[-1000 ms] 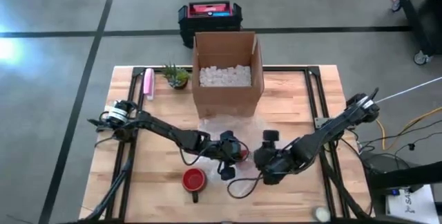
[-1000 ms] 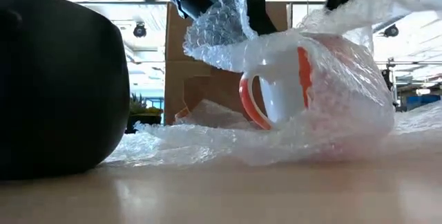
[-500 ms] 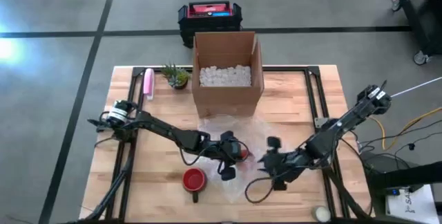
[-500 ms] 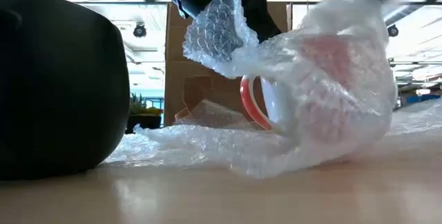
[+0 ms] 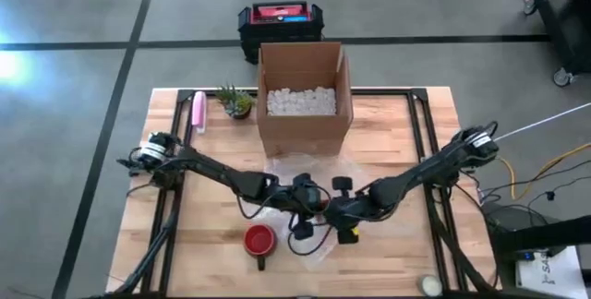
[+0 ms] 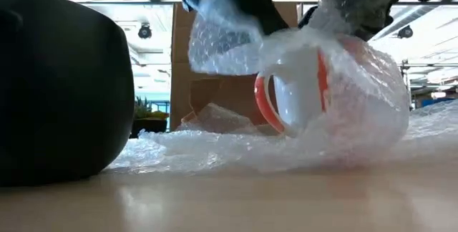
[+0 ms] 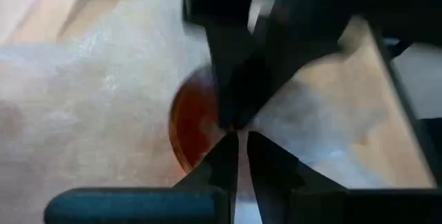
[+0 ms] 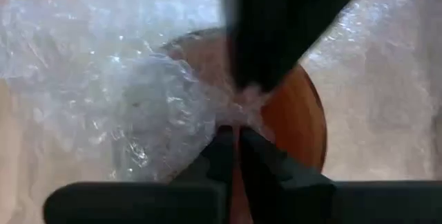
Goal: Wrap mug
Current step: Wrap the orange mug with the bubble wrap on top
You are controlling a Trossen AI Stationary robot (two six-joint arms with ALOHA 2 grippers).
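A white mug (image 6: 297,92) with an orange handle and inside stands upright on a sheet of bubble wrap (image 6: 215,146) at mid-table, half covered by it. My left gripper (image 5: 305,199) hovers just left of the mug's mouth (image 7: 190,120), shut on a raised flap of wrap. My right gripper (image 5: 334,209) is over the mug's right side, shut on wrap drawn across its top (image 8: 290,106). The two grippers nearly meet above the mug. My left gripper pinches a flap of the bubble wrap (image 6: 218,42) between its two fingers from above, on the mug's left side. The flap stands up off the table beside the handle, its lower part loose. My right gripper pinches bunched bubble wrap (image 8: 228,117) between its two fingers, coming from above over the mug's mouth. The wrap runs from the fingers down over the mug's right side (image 6: 372,96) to the table.
A dark mug with a red inside (image 5: 259,241) stands near the front edge, left of the wrapped one. A cardboard box (image 5: 303,96) with white filler stands behind. A small plant (image 5: 236,102) and a pink thing (image 5: 198,111) are at the far left.
My right gripper has swung out toward the table's right and near edge, pulling the wrap up, then come back left over the mug. The wrap's right part now lies over the mug's top and right side. My left gripper has kept hold of its flap.
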